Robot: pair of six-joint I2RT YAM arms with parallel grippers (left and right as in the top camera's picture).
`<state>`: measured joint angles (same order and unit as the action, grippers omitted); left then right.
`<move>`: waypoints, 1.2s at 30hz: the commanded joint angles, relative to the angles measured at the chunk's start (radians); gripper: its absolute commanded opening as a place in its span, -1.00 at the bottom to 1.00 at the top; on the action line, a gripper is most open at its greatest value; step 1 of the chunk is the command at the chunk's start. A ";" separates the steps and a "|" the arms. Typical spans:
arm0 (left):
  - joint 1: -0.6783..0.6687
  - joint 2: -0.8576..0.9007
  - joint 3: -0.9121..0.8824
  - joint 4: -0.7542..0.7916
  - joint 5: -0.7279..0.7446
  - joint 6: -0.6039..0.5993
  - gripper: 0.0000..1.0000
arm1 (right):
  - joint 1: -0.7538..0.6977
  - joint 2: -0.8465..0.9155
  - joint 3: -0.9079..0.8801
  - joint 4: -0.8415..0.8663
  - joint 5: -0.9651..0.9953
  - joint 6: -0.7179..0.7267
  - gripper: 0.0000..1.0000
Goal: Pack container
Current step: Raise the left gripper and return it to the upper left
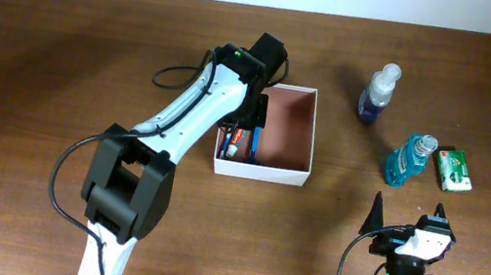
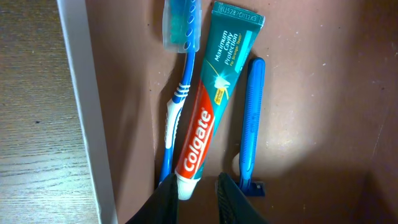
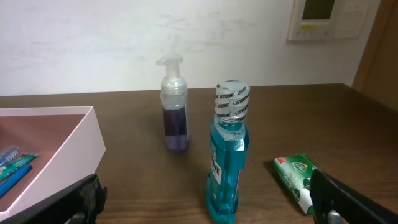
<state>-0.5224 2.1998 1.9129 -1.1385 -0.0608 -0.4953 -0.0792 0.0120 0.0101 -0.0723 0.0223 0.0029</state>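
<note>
The container (image 1: 260, 170), a shallow white-walled box with a pinkish-brown inside, sits mid-table. My left gripper (image 1: 246, 134) reaches down into its left side. In the left wrist view the container wall (image 2: 81, 93) runs down the left, and on the floor lie a blue toothbrush (image 2: 177, 106), a Colgate toothpaste tube (image 2: 214, 93) and a blue razor (image 2: 252, 118). The left gripper (image 2: 199, 196) is only slightly open, with the tube's white cap beside its left finger. My right gripper (image 1: 407, 222) is wide open and empty, facing a blue mouthwash bottle (image 1: 408, 161).
A purple foam pump bottle (image 1: 378, 91) stands right of the container. A green soap box (image 1: 454, 171) lies beside the mouthwash. The right wrist view shows the mouthwash (image 3: 227, 162), pump bottle (image 3: 174, 112), soap box (image 3: 295, 180) and container corner (image 3: 81, 143).
</note>
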 commanded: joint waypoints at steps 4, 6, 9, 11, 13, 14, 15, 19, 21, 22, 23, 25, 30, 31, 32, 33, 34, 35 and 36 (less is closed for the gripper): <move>0.002 -0.001 0.072 -0.028 0.005 0.083 -0.42 | -0.006 -0.006 -0.005 -0.008 0.009 0.001 0.97; 0.002 -0.001 0.140 -0.069 0.005 0.114 -0.36 | -0.006 -0.006 -0.005 -0.008 0.009 0.001 0.97; 0.002 -0.001 0.275 -0.151 0.005 0.151 -0.30 | -0.006 -0.006 -0.005 -0.008 0.009 0.001 0.97; 0.002 -0.001 0.378 -0.217 0.002 0.169 -0.26 | -0.006 -0.006 -0.005 -0.008 0.009 0.001 0.97; 0.004 -0.001 0.487 -0.291 -0.024 0.180 -0.23 | -0.006 -0.006 -0.005 -0.008 0.009 0.001 0.97; 0.008 -0.001 0.588 -0.362 -0.095 0.180 -0.18 | -0.006 -0.006 -0.005 -0.008 0.009 0.001 0.97; 0.013 -0.001 0.633 -0.397 -0.145 0.179 -0.14 | -0.006 -0.006 -0.005 -0.008 0.009 0.001 0.97; 0.055 -0.001 0.735 -0.482 -0.292 0.179 0.99 | -0.006 -0.006 -0.005 -0.008 0.009 0.001 0.96; 0.095 -0.001 0.742 -0.499 -0.315 0.179 0.99 | -0.006 -0.006 -0.005 -0.008 0.009 0.001 0.97; 0.123 -0.001 0.742 -0.507 -0.322 0.179 0.99 | -0.006 -0.006 -0.005 -0.008 0.009 0.001 0.97; 0.150 -0.001 0.741 -0.514 -0.322 0.179 0.99 | -0.006 -0.006 -0.005 -0.008 0.009 0.001 0.97; 0.213 -0.001 0.740 -0.521 -0.320 0.172 0.99 | -0.006 -0.006 -0.005 -0.008 0.009 0.001 0.97; 0.414 -0.001 0.740 -0.527 -0.185 0.172 0.99 | -0.006 -0.006 -0.005 -0.008 0.009 0.001 0.97; 0.457 -0.001 0.740 -0.530 -0.131 0.172 0.99 | -0.006 -0.006 -0.005 -0.008 0.009 0.001 0.97; 0.481 -0.001 0.740 -0.531 -0.102 0.176 0.99 | -0.006 -0.006 -0.005 -0.008 0.009 0.001 0.97; 0.516 -0.001 0.740 -0.530 -0.055 0.189 0.99 | -0.006 -0.006 -0.005 -0.008 0.009 0.001 0.97; 0.550 -0.001 0.740 -0.528 0.000 0.214 0.99 | -0.006 -0.006 -0.005 -0.008 0.009 0.001 0.96; 0.568 -0.001 0.739 -0.525 0.037 0.233 0.99 | -0.006 -0.006 -0.005 -0.008 0.009 0.001 0.97; 0.588 -0.001 0.739 -0.523 0.088 0.268 1.00 | -0.006 -0.006 -0.005 -0.008 0.009 0.001 0.97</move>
<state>0.0208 2.1994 2.6461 -1.6608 -0.1623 -0.3099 -0.0792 0.0120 0.0101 -0.0723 0.0223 0.0032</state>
